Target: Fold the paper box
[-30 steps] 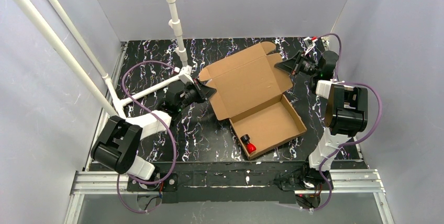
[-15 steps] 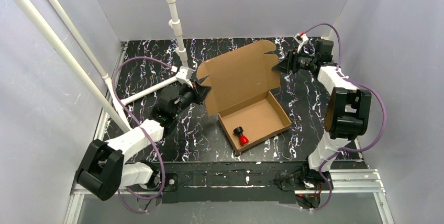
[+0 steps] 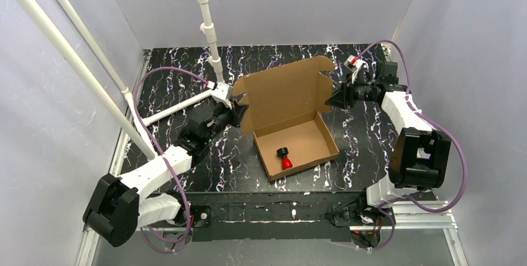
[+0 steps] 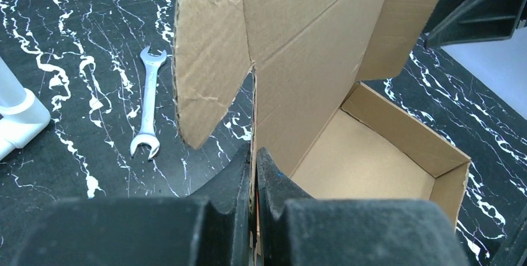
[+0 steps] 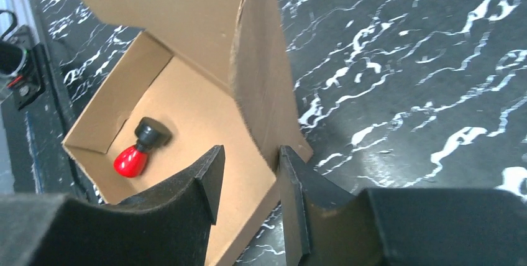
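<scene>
The paper box (image 3: 283,95) stands mid-table with its lid raised nearly upright behind the shallow tray (image 3: 304,138). At the lid's left edge my left gripper (image 3: 238,109) is shut on the cardboard; the left wrist view shows the sheet pinched between the fingertips of that gripper (image 4: 253,154), beside the lid's side flap (image 4: 211,61). My right gripper (image 3: 330,97) is at the lid's right side. Seen from the right wrist, this gripper (image 5: 248,160) is open, its fingers astride the lid's right flap (image 5: 261,86) without pinching it.
A small red-and-black knob-like object (image 3: 284,159) lies in the tray, also seen from the right wrist (image 5: 138,148). A silver wrench (image 4: 147,110) lies on the black marbled table behind the box's raised lid. A white pipe frame (image 3: 208,30) rises at back left.
The box has slid and turned toward the left and its lid has swung up steeper. My right gripper has let go of the lid's right flap and opened. The left stays shut on the lid.
</scene>
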Controlling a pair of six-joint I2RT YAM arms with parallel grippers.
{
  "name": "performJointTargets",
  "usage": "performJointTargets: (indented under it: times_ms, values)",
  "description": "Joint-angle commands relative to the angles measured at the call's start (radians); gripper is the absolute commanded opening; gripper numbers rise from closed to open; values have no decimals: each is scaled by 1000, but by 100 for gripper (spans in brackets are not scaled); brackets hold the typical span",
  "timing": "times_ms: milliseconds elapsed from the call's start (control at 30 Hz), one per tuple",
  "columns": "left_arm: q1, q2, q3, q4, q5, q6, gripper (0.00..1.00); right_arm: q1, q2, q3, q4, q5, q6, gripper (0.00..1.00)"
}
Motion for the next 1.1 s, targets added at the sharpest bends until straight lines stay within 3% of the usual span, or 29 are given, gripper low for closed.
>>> performJointTargets:
  times_ms: [0, 200, 433, 600, 767, 933, 1067]
  values:
    - [-34, -20, 15, -20, -23, 55, 0, 26, -52, -46, -119, -82, -154, 45]
    - [-58, -8, 27, -20, -32, 80, 0, 69, -59, -20, -256, -115, -293, 42]
    - [-58, -27, 13, -21, -29, 126, 0, 34, -39, 2, -346, -149, -380, 49]
    - [-58, -61, -13, -24, -25, 193, 0, -117, -22, 92, -743, -207, -819, 61]
    - [-58, -75, -12, -37, -9, 274, 0, -227, 17, 180, -1042, -218, -1146, 64]
    - [-58, -85, -7, -58, 5, 304, 0, -305, 59, 265, -993, -202, -1081, 67]
    - [-58, -72, 0, -61, 22, 300, 0, -280, 88, 264, -627, -173, -612, 65]
